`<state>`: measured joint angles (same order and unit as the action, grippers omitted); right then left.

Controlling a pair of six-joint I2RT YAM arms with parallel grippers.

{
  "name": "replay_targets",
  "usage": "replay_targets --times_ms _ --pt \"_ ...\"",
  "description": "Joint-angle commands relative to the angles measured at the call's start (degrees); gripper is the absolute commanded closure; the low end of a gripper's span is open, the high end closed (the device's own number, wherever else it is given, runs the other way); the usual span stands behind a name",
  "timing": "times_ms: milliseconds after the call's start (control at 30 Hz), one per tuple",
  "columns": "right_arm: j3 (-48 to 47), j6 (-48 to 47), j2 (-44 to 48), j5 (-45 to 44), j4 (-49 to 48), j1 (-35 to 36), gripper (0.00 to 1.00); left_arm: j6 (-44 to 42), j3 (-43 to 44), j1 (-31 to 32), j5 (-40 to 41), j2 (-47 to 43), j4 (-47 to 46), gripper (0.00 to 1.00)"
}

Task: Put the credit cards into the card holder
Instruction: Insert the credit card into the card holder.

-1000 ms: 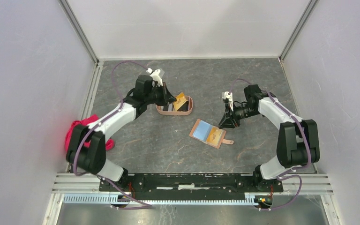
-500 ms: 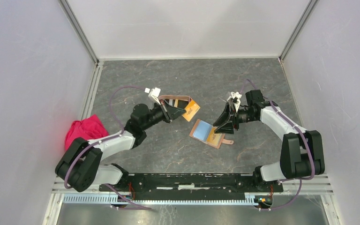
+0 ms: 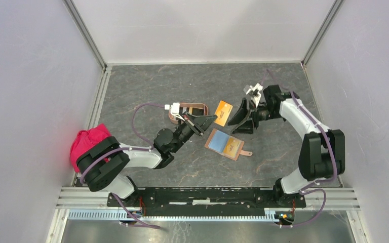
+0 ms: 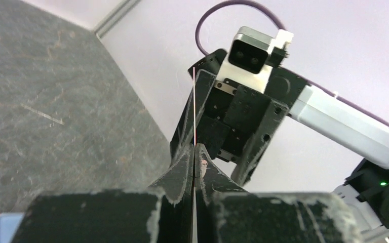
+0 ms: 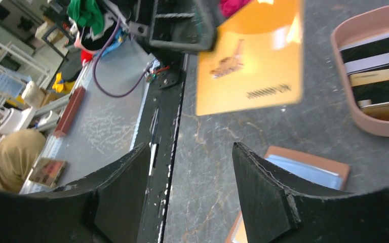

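Left claw (image 3: 208, 120) pinched an orange card (image 3: 224, 112) by its edge; right claw (image 3: 238, 122) stood spread nearby. A mistimed handover could drop it.

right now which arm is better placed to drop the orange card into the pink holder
Left, probably: the left pincer is shut on the orange card, and the card holder lies close beside it. The right pincer is open, empty and farther off.

The dark grey, marble-veined bench (image 3: 182, 81) carries a salmon-pink oval card holder (image 3: 172, 115) near its middle. An open brown leather wallet (image 3: 225, 144) with a snap tab lies just nearer and to the right. A red cloth (image 3: 87, 143) sits bunched at the left edge.
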<state>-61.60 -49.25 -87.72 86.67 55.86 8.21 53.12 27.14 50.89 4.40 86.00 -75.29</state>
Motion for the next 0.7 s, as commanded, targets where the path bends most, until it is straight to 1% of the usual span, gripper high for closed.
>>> replay_targets --times_ms 0,100,133,167,200,300,333,367,400,433,467,500,533,600,633,667 --pt "-10.23 -10.71 -6.73 1.89 16.21 -4.53 0.34 -0.96 1.01 0.35 6.35 0.02 -9.57 0.98" --pt "-13.02 -9.06 -8.32 1.84 16.25 -4.57 0.34 -1.92 1.41 0.35 6.91 -0.66 -10.17 0.98" --pt "-14.12 -9.81 -8.15 1.66 16.14 -4.29 0.32 -2.03 1.42 0.35 7.18 -0.84 -10.16 0.98" --pt "-15.24 -10.53 -7.94 1.18 16.06 -4.17 0.05 -2.29 1.35 0.39 7.55 -1.02 -10.24 0.98" --pt "-17.53 -10.21 -8.14 0.00 16.12 -4.16 0.02 -2.68 1.28 0.35 7.98 -1.25 -10.27 0.98" --pt "-25.91 -8.28 -9.92 -4.46 16.07 -4.03 0.02 -3.73 0.91 0.35 8.72 -2.59 -9.84 0.98" --pt "-28.51 -6.35 -10.92 -7.32 15.66 -3.93 0.02 -4.26 0.95 0.35 8.89 -3.30 -8.99 0.98" --pt "-30.23 -2.37 -11.00 -10.70 12.96 -3.91 0.02 -4.83 1.03 0.35 8.96 -4.27 -7.81 0.98" --pt "-28.88 5.90 -9.46 -14.72 3.30 -3.93 0.02 -5.50 1.07 0.35 8.91 -5.15 -6.68 0.98" --pt "-24.23 16.49 -6.01 -21.70 -8.86 -3.88 0.02 -6.09 1.15 0.35 9.00 -6.14 -5.44 0.98" --pt "-16.48 25.94 -0.52 -27.52 -23.82 -3.80 0.02 -6.70 1.12 0.35 9.13 -7.11 -4.30 0.98" --pt "-10.78 33.16 4.85 -30.39 -36.24 -4.12 0.02 -7.10 0.90 0.34 9.38 -7.94 -3.58 0.98" --pt "-5.03 37.96 8.47 -27.28 -43.84 -4.97 0.02 -7.41 0.51 0.34 9.58 -8.68 -3.41 0.98" --pt "1.25 53.23 11.94 -17.74 -58.19 -5.24 0.02 -7.55 -0.25 0.35 10.14 -10.04 -3.38 0.98" --pt "5.08 63.66 13.30 -15.30 -68.30 -4.44 0.02 -7.51 -0.44 0.35 10.24 -10.35 -3.39 0.98" --pt "8.91 71.90 14.85 -15.21 -78.30 -3.54 0.02 -7.37 -0.62 0.35 10.20 -10.62 -3.50 0.98"
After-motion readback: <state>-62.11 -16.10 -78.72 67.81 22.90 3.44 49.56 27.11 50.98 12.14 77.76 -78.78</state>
